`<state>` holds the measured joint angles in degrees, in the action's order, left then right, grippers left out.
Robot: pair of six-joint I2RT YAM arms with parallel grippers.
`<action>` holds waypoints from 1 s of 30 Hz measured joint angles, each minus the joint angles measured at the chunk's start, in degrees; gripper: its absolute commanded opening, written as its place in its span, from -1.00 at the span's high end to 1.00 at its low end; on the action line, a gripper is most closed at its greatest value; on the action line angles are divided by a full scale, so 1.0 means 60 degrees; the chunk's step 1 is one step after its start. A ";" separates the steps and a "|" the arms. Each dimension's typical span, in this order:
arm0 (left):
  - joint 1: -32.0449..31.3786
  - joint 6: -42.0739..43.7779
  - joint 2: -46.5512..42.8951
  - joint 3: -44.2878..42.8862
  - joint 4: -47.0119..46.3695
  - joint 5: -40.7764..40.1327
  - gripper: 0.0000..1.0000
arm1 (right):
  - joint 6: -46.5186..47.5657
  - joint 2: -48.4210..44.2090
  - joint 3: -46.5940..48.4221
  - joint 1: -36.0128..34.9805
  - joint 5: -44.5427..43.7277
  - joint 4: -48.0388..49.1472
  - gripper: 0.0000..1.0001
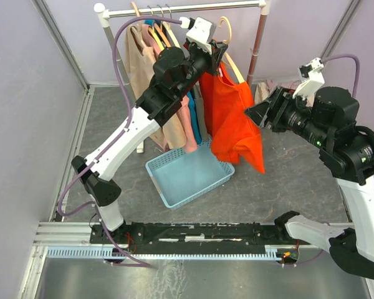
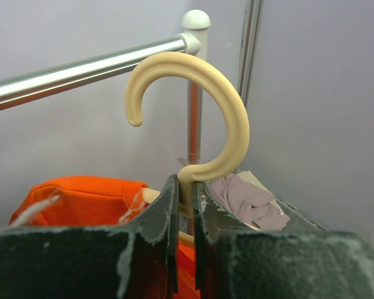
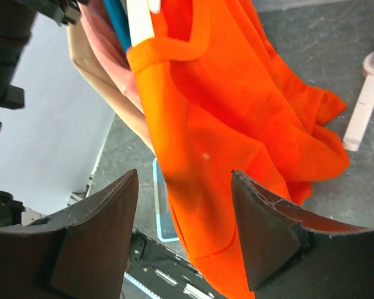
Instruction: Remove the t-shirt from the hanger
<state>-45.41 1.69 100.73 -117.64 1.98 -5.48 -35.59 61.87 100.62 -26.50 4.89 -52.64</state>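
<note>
The left gripper [image 2: 186, 190] pinches the neck of the cream plastic hanger [image 2: 229, 118] while the right gripper [image 3: 184, 184] gapes empty beside the orange t-shirt [image 1: 234, 112] draped on it, so a shallow grab could slip off the fabric.

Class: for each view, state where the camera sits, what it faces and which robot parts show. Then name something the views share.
Top: above and behind the bases, looking down at rack, basket and t-shirt; left arm and right arm show.
Left wrist: on the left arm, looking up at the hanger; left gripper shows, shut on it.
Right wrist: on the right arm, facing the t-shirt; right gripper shows, open.
Shared: the t-shirt, in all three.
</note>
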 measured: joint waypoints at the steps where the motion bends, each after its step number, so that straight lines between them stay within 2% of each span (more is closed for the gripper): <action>1: 0.0000 -0.0011 0.0138 -0.0193 0.0084 -0.0051 0.95 | 0.0073 -0.0040 -0.0022 0.0000 -0.0076 -0.0237 -0.38; 6: 0.0000 -0.0033 0.0477 -0.0801 0.0397 -0.0255 0.95 | 0.0197 -0.0313 -0.0211 0.0000 -0.0204 -0.0732 -0.36; 11: 0.0004 -0.0091 0.0765 -0.1290 0.0455 -0.0448 0.95 | 0.0229 -0.0645 -0.0554 0.0000 -0.0219 -0.1082 -0.23; 18: 0.0000 -0.0219 0.0831 -0.1406 0.0525 -0.0612 0.95 | 0.0229 -0.0940 -0.1158 0.0000 -0.0211 -0.1315 0.43; 20: 0.0000 -0.0248 0.0834 -0.1406 0.0528 -0.0645 0.95 | 0.0226 -0.1005 -0.1333 0.0000 -0.0211 -0.1330 0.68; 30: 0.0000 -0.0284 0.0922 -0.1665 0.0688 -0.0900 0.95 | 0.0124 -0.1570 -0.2248 0.0000 -0.0233 -0.1344 0.97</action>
<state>-45.41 -0.01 106.26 -127.63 6.11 -10.87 -34.85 52.45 87.13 -26.50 3.49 -60.71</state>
